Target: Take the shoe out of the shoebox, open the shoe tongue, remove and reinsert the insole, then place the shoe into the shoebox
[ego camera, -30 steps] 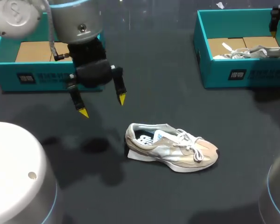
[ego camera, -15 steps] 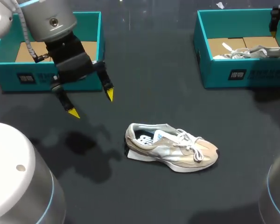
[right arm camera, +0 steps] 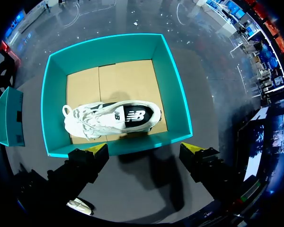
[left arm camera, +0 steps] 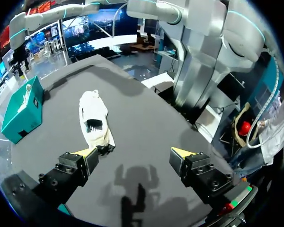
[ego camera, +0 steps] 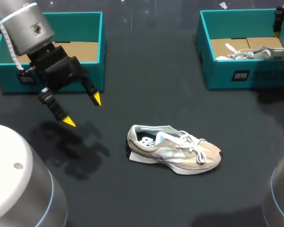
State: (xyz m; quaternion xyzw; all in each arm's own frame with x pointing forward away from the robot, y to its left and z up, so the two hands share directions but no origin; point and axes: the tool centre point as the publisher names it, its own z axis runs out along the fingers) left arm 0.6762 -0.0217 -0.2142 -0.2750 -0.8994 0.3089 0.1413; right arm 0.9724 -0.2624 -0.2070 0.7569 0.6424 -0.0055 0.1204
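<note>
A dark table (ego camera: 146, 85) fills the scene. Near its middle the beige shoe (ego camera: 174, 149) lies on its sole, outside both boxes, laces on top and toe toward the robot's right. In the left wrist view this shoe (left arm camera: 94, 120) lies ahead of the left gripper (left arm camera: 133, 153), closer to one finger than the other, and touches neither.

Further back and to the left, the left gripper (ego camera: 83, 110) hangs above the bare table well apart from the shoe, its yellow-tipped fingers spread wide with nothing between them. Behind it stands the left shoebox (ego camera: 75, 20), teal with a cardboard floor.

At the far right stands the right shoebox (ego camera: 246, 73), with a white shoe (ego camera: 255, 52) lying inside. The right gripper (right arm camera: 144, 150) hovers over this box's near wall (right arm camera: 175, 94), its jaws wide apart and holding nothing; the white shoe (right arm camera: 113, 118) rests on its sole on the cardboard floor.
</note>
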